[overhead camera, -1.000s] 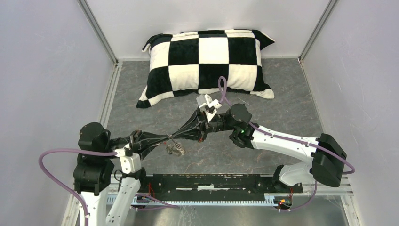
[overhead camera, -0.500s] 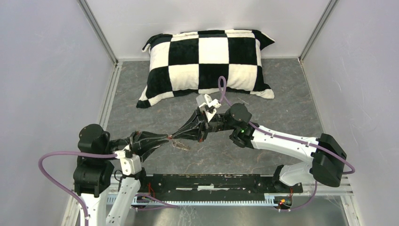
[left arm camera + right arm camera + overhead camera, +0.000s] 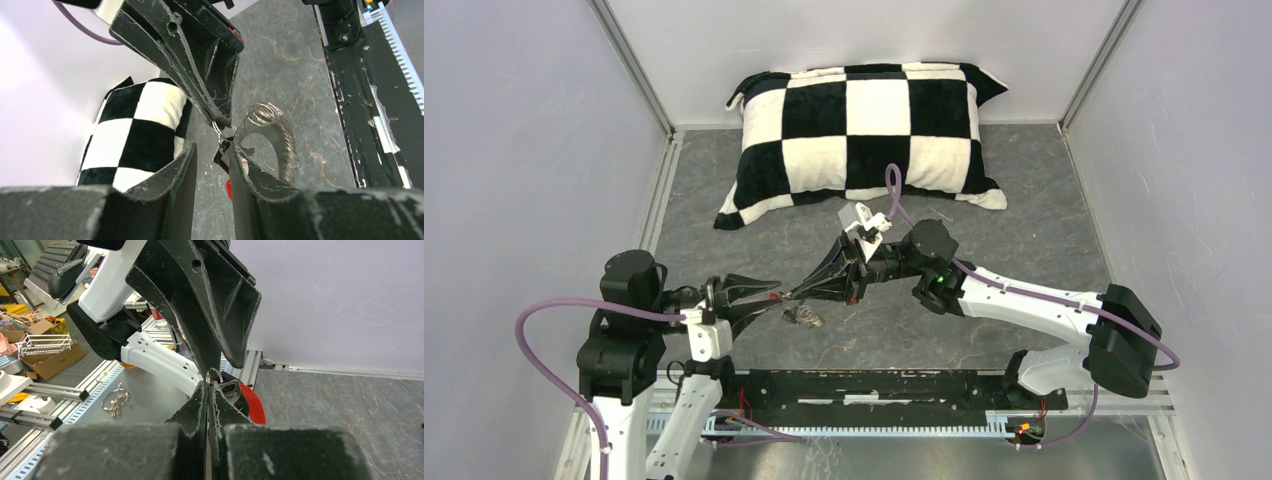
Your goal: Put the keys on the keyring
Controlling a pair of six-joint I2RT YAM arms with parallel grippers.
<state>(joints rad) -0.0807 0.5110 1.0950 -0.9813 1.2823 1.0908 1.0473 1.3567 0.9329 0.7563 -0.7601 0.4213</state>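
We see the two arms meeting tip to tip above the grey surface (image 3: 1024,230), on the near side of the checkered pillow (image 3: 864,120) and below its left half. The right gripper (image 3: 802,294) comes in from under the pillow's middle. Its jaws are pressed together, with barely a slit between them in its own wrist view. At their very tip they pinch a small loop of thin silvery wire. We take it for an end of the keyring (image 3: 272,125), though the wire is too fine for us to be sure.

The keyring's coiled loop hangs free just beside that pinch, on the side away from the pillow, clear of the surface. Its red sleeve (image 3: 252,407) sits just ahead of the right gripper's tip.

One key (image 3: 221,151) hangs directly under the pinched wire, its dark head touching or nearly touching the loop; we cannot tell whether it is threaded on.

The left gripper (image 3: 776,294) points toward the right one from farther out beyond the pillow's left end. Its jaws stand apart with a plain gap. The fingers (image 3: 175,180) flank the key without clamping it. The key head and a sliver of red lie against the inner edge of the finger farther from the pillow.
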